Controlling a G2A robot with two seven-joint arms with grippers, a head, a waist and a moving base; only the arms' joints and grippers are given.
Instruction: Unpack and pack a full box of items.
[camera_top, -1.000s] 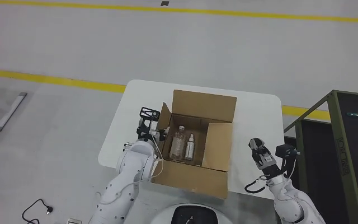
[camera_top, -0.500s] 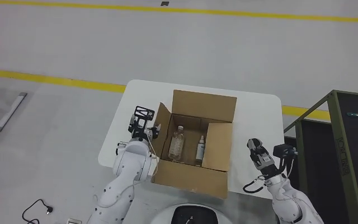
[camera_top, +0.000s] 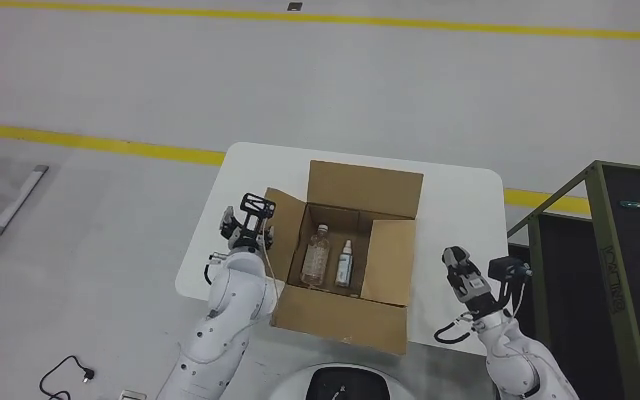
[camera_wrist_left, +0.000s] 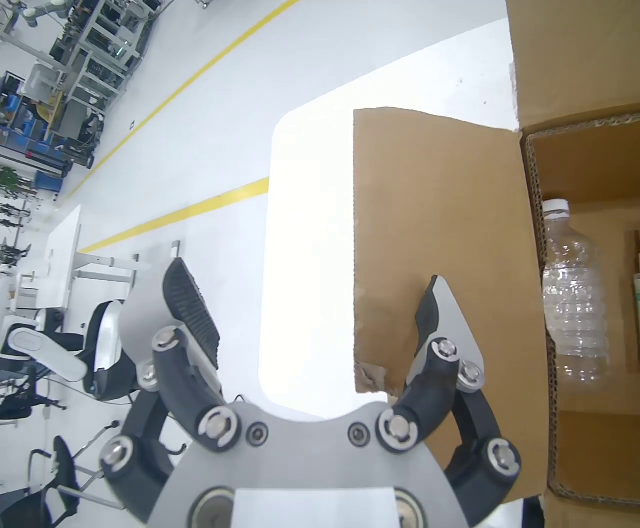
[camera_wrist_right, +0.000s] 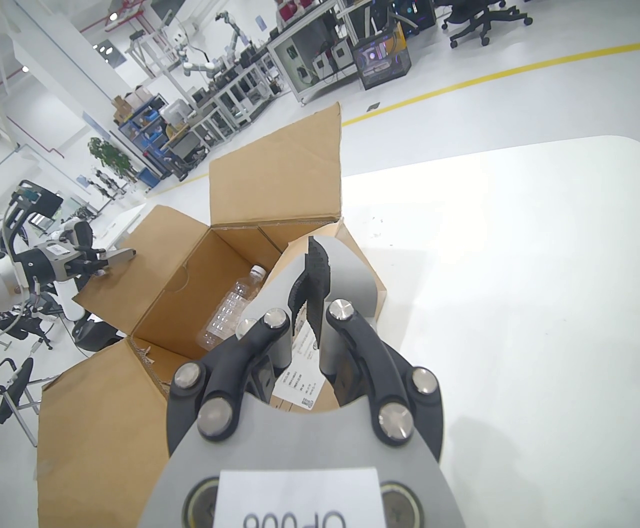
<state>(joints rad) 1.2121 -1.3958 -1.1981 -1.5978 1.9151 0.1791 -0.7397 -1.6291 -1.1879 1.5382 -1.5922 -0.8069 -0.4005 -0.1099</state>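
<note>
Box (camera_top: 363, 188) flaps flank clear bottle (camera_top: 316, 258); left end effector (camera_wrist_left: 305, 280) released, right end effector (camera_wrist_right: 316, 260) clenched.

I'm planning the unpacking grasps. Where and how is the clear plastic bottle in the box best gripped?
Probably across its ribbed middle, coming straight down through the open top. The clear plastic bottle lies flat in the box, cap away from the robot, so its sides are reachable from above; the gap to the left wall looks tight.

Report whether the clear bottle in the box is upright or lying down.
Lying down: the clear bottle rests lengthwise on the box floor.
</note>
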